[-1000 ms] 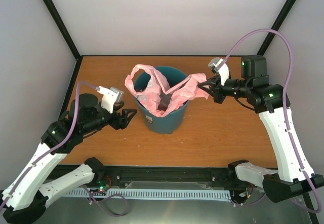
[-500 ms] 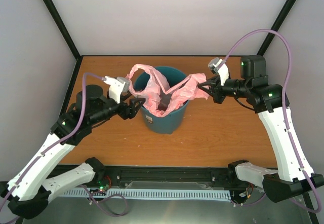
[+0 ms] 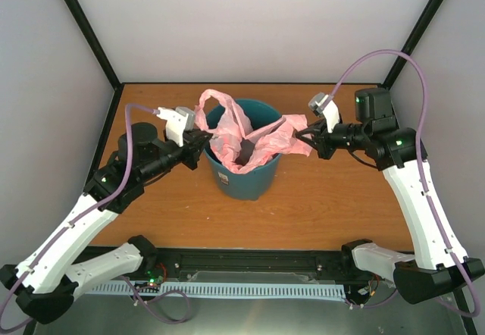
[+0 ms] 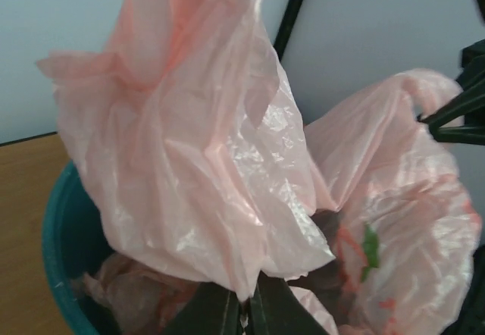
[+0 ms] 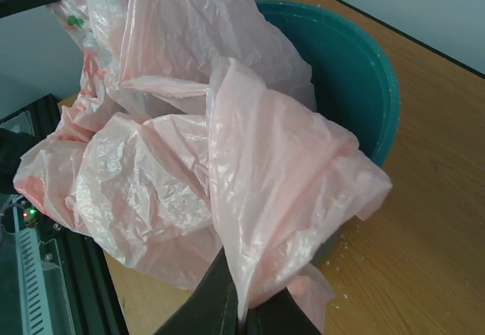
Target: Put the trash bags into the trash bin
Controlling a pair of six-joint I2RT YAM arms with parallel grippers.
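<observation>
We seem to be looking into a robotics lab cell: a wooden table (image 3: 341, 206) boxed by blank white panels (image 3: 250, 24) and black posts (image 3: 83, 26), with arms (image 3: 68, 236) bolted to a rail (image 3: 250, 261) at bottom.

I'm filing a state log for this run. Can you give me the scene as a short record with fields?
trash bin: teal, upright on the table
trash bag: pink, spread across the bin's mouth, middle sagging inside, both sides lifted above the rim
left gripper: shut on the bag's left side
right gripper: shut on the bag's right side
task: bag partly in, not released
</observation>
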